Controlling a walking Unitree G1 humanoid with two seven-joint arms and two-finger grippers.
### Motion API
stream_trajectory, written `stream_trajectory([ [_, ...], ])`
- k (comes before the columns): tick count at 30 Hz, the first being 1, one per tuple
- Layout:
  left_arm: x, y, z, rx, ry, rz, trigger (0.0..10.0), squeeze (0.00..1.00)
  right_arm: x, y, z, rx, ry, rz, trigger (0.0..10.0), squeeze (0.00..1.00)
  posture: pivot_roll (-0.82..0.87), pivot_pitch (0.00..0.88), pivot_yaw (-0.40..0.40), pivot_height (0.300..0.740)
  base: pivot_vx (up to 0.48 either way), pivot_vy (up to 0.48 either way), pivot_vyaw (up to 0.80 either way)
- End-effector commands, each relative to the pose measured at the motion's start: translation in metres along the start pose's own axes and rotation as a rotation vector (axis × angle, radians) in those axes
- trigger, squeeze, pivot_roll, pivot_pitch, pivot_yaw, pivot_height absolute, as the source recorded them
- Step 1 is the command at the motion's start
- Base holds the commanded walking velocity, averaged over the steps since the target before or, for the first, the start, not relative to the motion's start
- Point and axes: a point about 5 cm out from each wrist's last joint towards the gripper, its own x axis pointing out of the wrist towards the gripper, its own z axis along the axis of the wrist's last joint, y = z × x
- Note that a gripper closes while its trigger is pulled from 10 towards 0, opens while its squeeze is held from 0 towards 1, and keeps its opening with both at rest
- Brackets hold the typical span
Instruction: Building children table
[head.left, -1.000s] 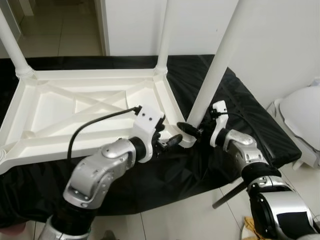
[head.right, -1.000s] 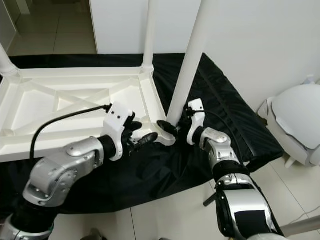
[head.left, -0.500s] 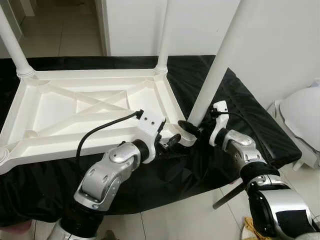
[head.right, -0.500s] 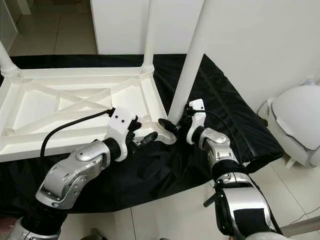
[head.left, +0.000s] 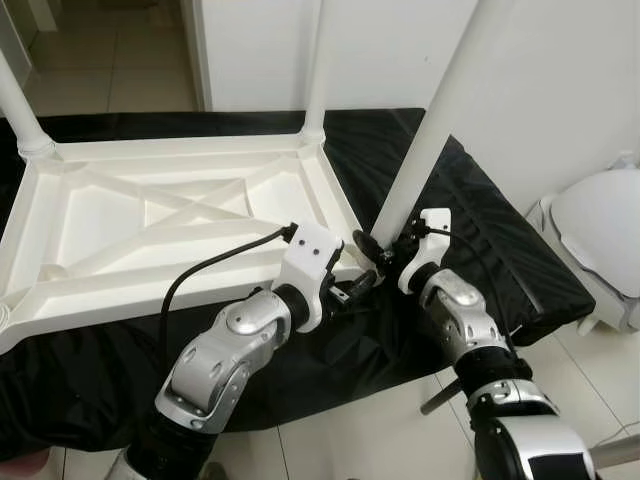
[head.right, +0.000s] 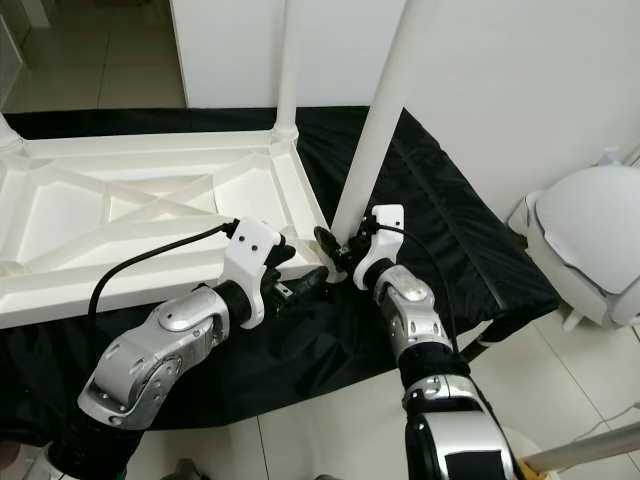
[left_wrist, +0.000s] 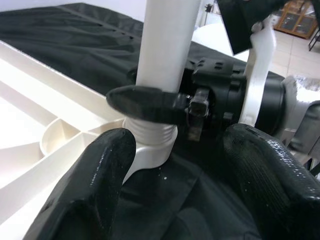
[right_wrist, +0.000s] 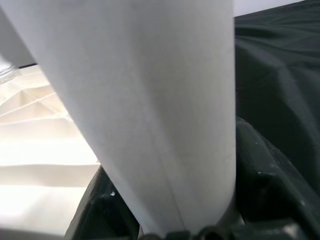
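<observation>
A white plastic children's table (head.left: 150, 210) lies upside down on a black cloth (head.left: 480, 230). Two legs stand in its far corners, one on the left (head.left: 15, 100) and one on the right (head.left: 315, 70). A third white leg (head.left: 430, 130) rises, slightly tilted, from the near right corner socket (left_wrist: 150, 145). My right gripper (head.left: 370, 247) is shut on this leg just above the socket; its fingers (right_wrist: 260, 185) wrap the tube (right_wrist: 150, 100). My left gripper (left_wrist: 175, 175) is open and sits right beside the same corner, with the socket just ahead of its fingers (left_wrist: 95, 185).
The black cloth covers a low platform with its edge near me; tiled floor lies below. A white rounded object (head.left: 600, 240) stands at the right by the white wall. A dark leg of the platform stands on the floor under my right arm. A doorway opens at the back left.
My left gripper has moved right, closer to the near right corner. My right gripper keeps its hold on the leg, and its arm has drawn in slightly. The view has shifted slightly.
</observation>
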Motion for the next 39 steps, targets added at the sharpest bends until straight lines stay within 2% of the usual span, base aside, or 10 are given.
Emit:
stream_trajectory([
  [1,-0.001,-0.006,-0.001,-0.003,-0.009,-0.066,10.0,0.00,0.001,0.011,-0.004,0.062,-0.004,-0.099,0.0,0.00,0.01,0.046,-0.090,0.740,0.000,0.000,0.00],
  [8,-0.004,-0.007,0.003,-0.009,-0.035,-0.089,10.0,0.00,0.003,0.037,-0.003,0.138,-0.027,-0.354,0.0,0.00,0.01,0.037,-0.095,0.740,0.000,0.000,0.00],
  [18,-0.004,-0.006,0.002,0.004,-0.033,-0.083,10.0,0.00,-0.001,0.043,0.002,0.137,-0.011,-0.345,0.0,0.00,0.01,0.023,-0.101,0.740,0.000,0.000,0.00],
  [19,-0.004,-0.006,0.002,-0.002,-0.034,-0.082,10.0,0.00,-0.002,0.042,0.002,0.131,-0.006,-0.355,7.5,0.00,0.01,0.021,-0.102,0.740,0.000,0.000,0.00],
  [20,-0.004,-0.006,0.002,-0.006,-0.035,-0.081,10.0,0.00,-0.003,0.041,0.001,0.122,0.006,-0.369,7.5,0.00,0.01,0.019,-0.102,0.740,0.000,0.000,0.00],
  [21,-0.004,-0.006,0.002,-0.007,-0.035,-0.080,10.0,0.00,-0.004,0.037,0.001,0.108,0.011,-0.382,10.0,0.00,0.01,0.018,-0.103,0.740,0.000,0.000,0.00],
  [23,-0.004,-0.005,0.002,-0.007,-0.035,-0.080,10.0,0.00,-0.006,0.036,0.001,0.098,0.015,-0.394,10.0,0.00,0.01,0.017,-0.103,0.740,0.000,0.000,0.00],
  [25,-0.004,-0.005,0.002,-0.005,-0.033,-0.077,10.0,0.00,-0.008,0.031,0.002,0.082,0.013,-0.395,10.0,1.00,0.01,0.015,-0.103,0.740,0.000,0.000,0.00],
  [38,-0.005,-0.006,0.001,-0.001,-0.029,-0.088,10.0,0.00,-0.012,0.001,0.022,0.030,-0.054,-0.171,10.0,1.00,0.01,0.003,-0.101,0.740,0.000,0.000,0.00],
  [39,-0.005,-0.005,0.001,-0.001,-0.028,-0.090,10.0,0.00,-0.013,-0.005,0.023,0.032,-0.048,-0.131,10.0,0.21,0.01,0.001,-0.099,0.740,0.000,0.000,0.00],
])
